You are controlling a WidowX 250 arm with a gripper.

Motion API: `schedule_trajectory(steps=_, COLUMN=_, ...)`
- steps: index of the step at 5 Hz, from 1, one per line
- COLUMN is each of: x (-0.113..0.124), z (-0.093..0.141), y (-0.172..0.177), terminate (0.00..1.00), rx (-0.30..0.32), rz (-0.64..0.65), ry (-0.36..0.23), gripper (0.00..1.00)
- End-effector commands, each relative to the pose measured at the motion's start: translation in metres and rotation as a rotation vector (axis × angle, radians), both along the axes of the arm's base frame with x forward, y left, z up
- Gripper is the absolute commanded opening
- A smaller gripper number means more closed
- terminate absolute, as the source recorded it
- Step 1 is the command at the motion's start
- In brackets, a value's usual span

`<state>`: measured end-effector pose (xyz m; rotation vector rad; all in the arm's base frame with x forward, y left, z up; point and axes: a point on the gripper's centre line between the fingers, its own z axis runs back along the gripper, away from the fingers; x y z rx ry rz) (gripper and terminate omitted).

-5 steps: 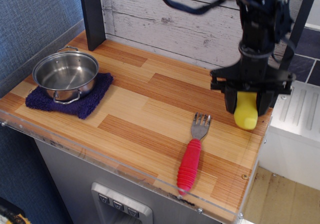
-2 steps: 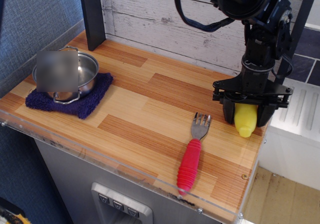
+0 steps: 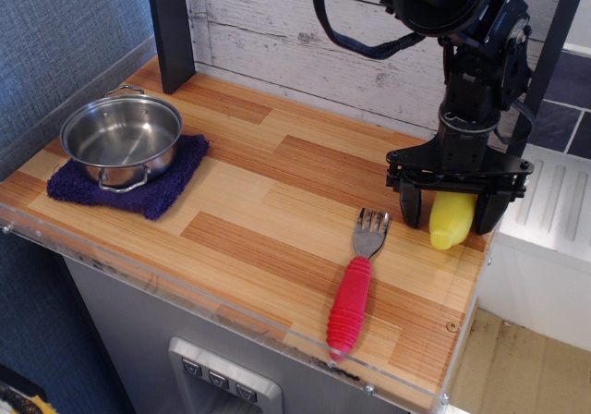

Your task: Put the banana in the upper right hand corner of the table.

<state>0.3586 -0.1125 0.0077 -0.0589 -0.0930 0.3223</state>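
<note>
The pale-yellow banana lies on the wood table at its right side, close to the right edge and a little forward of the back wall. My gripper points straight down over it with its two black fingers spread on either side. A small gap shows between the left finger and the banana. The gripper is open and straddles the banana without squeezing it.
A red-handled fork lies just left of the banana. A steel pot sits on a purple cloth at the left. A dark post stands at the back left. A white ribbed surface adjoins the right edge.
The gripper lowered the banana onto the table and shifted slightly back, then its fingers spread apart and let the banana go.
</note>
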Motion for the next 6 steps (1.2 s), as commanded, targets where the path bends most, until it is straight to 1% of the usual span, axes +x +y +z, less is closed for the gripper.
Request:
schedule_trajectory(steps=1, x=-0.005, z=0.049, y=0.002, terminate=0.00, rx=-0.065, rz=-0.043, ry=-0.073, gripper=1.00)
schedule_trajectory(steps=2, x=-0.005, z=0.095, y=-0.002, terminate=0.00, rx=-0.059, rz=-0.044, ry=-0.177, gripper=1.00)
schedule_trajectory(steps=3, x=-0.013, z=0.124, y=-0.002, terminate=0.00, rx=-0.072, rz=-0.035, ry=-0.228, gripper=1.00)
schedule_trajectory(steps=4, x=-0.029, z=0.158, y=0.002, terminate=0.00, rx=-0.064, rz=-0.031, ry=-0.294, gripper=1.00)
schedule_trajectory(steps=5, x=-0.040, z=0.172, y=0.008, terminate=0.00, rx=-0.116, rz=-0.013, ry=-0.334, gripper=1.00)
schedule_trajectory(steps=6, x=-0.040, z=0.172, y=0.008, terminate=0.00, rx=-0.116, rz=-0.013, ry=-0.334, gripper=1.00)
